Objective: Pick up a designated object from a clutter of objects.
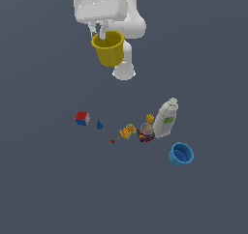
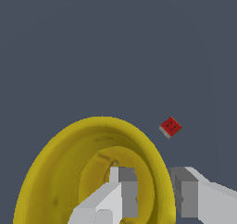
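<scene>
The yellow cup (image 1: 108, 48) hangs high above the floor, held by my gripper (image 1: 98, 33), which is shut on its rim. In the wrist view one finger sits inside the yellow cup (image 2: 69, 172) and the other outside its wall, with the gripper (image 2: 155, 193) pinching the rim. The rest of the clutter lies far below: a puzzle cube (image 1: 82, 118), a white bottle (image 1: 166, 118), a blue cup (image 1: 181, 154) and small toys (image 1: 128, 131).
A small blue piece (image 1: 99, 125) and a tiny red bit (image 1: 112, 141) lie between the cube and the toys. A round jar (image 1: 146, 132) stands beside the bottle. In the wrist view a red block (image 2: 170, 127) shows on the dark floor.
</scene>
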